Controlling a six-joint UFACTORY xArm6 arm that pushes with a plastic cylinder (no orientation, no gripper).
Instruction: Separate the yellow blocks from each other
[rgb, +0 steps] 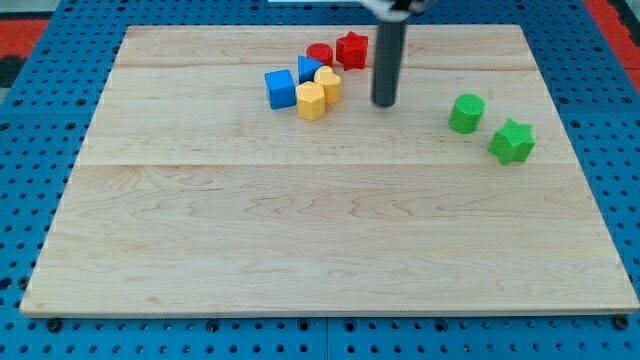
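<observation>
Two yellow blocks sit touching near the top middle of the board: a yellow hexagonal block (311, 101) and a yellow heart-shaped block (328, 83) just up and to its right. My tip (385, 103) stands on the board to the right of them, about a block's width away from the heart-shaped one, touching no block. A blue cube (280, 88) lies just left of the yellow hexagonal block. A second blue block (309, 68) sits above it, against the yellow heart.
A red round block (319, 53) and a red star-shaped block (351, 49) lie above the cluster. A green cylinder (466, 113) and a green star-shaped block (512, 141) lie at the right. The wooden board (300, 240) rests on a blue pegboard.
</observation>
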